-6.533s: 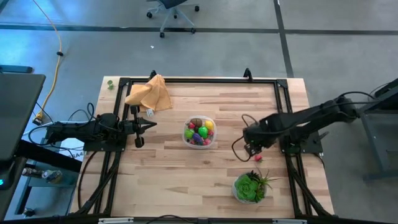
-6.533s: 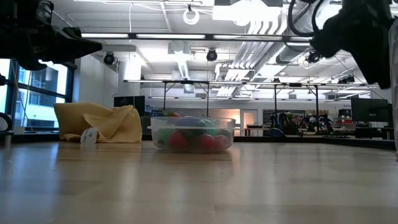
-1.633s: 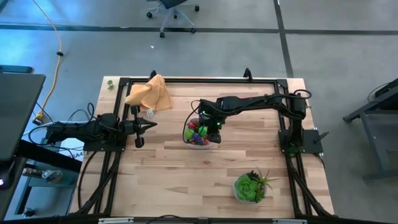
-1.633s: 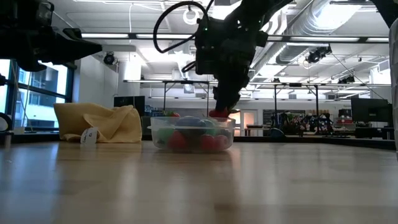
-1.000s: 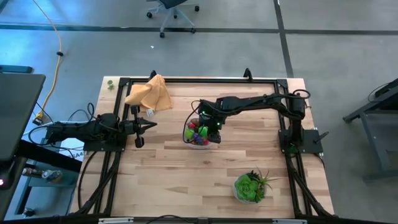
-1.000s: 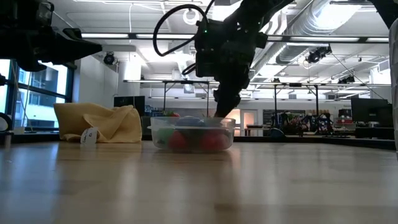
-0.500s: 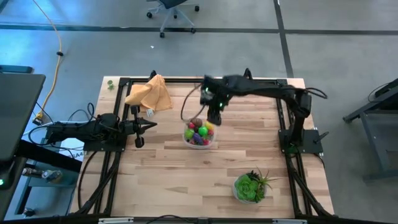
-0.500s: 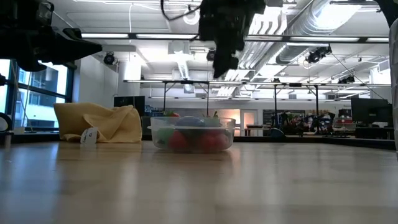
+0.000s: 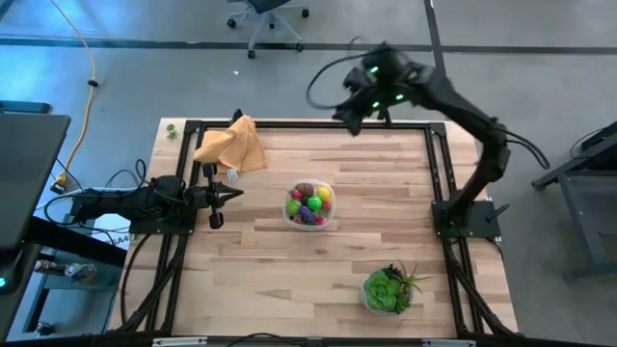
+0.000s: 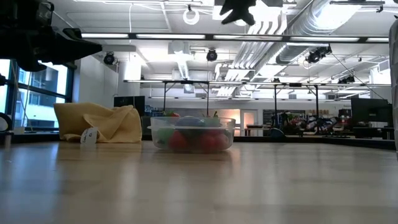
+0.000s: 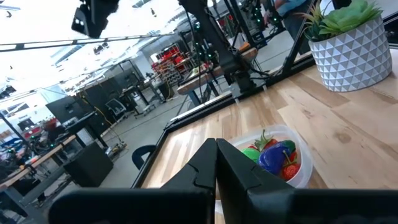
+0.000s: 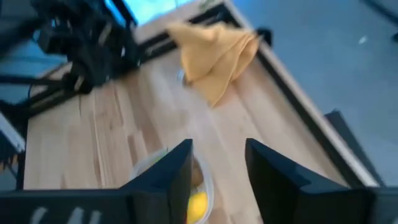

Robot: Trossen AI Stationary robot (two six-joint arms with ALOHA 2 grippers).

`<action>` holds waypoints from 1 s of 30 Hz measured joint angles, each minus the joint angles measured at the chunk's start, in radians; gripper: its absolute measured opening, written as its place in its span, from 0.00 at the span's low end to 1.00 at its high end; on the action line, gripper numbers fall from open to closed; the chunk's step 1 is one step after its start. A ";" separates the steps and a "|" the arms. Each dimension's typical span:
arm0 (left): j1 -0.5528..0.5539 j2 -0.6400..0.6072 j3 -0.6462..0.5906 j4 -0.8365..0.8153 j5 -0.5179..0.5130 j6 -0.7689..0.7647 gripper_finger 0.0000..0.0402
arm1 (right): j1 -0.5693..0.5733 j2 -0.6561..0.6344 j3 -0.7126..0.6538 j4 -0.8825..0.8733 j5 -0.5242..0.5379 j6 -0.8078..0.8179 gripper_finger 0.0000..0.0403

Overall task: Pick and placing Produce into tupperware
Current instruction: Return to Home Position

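Note:
The clear round tupperware (image 9: 309, 204) stands on its base in the middle of the table, holding several pieces of toy produce (image 9: 308, 206): red, green, yellow, purple and brown ones. It also shows in the low view (image 10: 193, 134) and the left wrist view (image 11: 277, 158). My right gripper (image 9: 345, 118) is open and empty, raised high above the table's far edge; its wrist view (image 12: 217, 146) looks down on the tupperware (image 12: 149, 163). My left gripper (image 9: 229, 195) is shut and empty, level above the table's left side, pointing toward the tupperware.
An orange-tan cloth (image 9: 234, 145) lies at the far left corner. A leafy green plant in a white pot (image 9: 388, 289) stands at the near right. A black frame (image 9: 308, 125) runs along the table's edges. Bare wood lies around the tupperware.
My right gripper has risen out of the tupperware, empty, and swung high up toward the table's far edge. The produce stays in the tupperware, which has not moved.

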State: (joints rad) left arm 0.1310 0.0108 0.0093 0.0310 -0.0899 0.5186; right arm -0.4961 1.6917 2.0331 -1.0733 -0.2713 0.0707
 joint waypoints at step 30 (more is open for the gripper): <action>0.000 0.000 0.000 0.000 0.000 0.000 0.00 | -0.253 -0.586 -0.850 0.889 -0.279 0.323 0.00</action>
State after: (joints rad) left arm 0.1310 0.0109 0.0093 0.0311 -0.0898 0.5186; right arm -0.7490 1.1052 1.1835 -0.1839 -0.5500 0.3936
